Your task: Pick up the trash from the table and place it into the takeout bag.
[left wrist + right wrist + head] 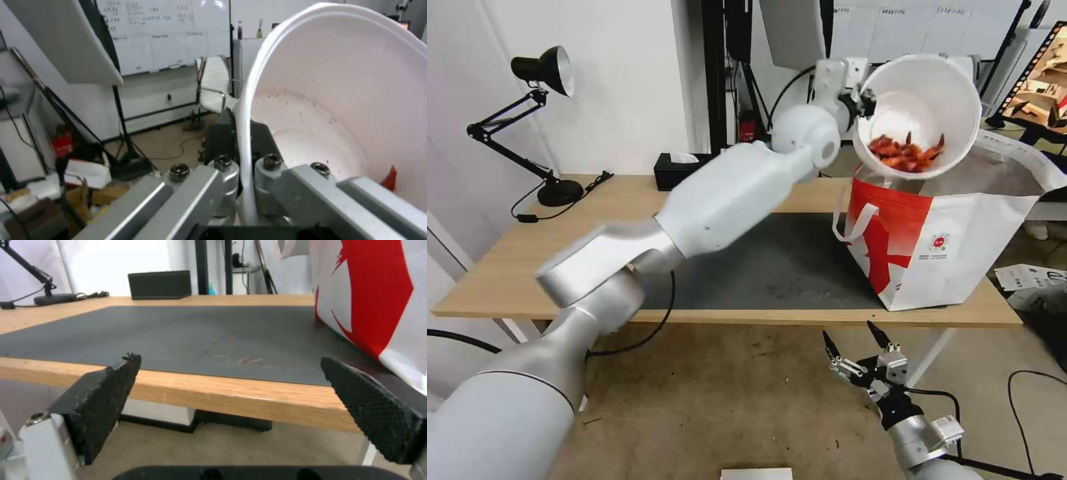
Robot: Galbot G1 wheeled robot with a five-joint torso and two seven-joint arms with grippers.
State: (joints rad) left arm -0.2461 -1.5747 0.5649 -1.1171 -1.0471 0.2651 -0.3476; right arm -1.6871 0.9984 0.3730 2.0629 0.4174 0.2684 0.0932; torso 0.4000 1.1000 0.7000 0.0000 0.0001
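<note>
My left gripper is shut on the rim of the white bowl, holding it tipped over the open top of the takeout bag. Red shells have slid to the bowl's low side. In the left wrist view the bowl's rim is pinched between the fingers, with a red shell showing at the edge. The bag, white with a red panel, stands on the right end of the table. My right gripper is open in front of the table's front edge, nothing between its pads.
A dark grey mat covers the middle of the table. A black tissue box and a black desk lamp stand at the back. Cables lie on the floor at the right. The bag's red side rises close beside my right gripper.
</note>
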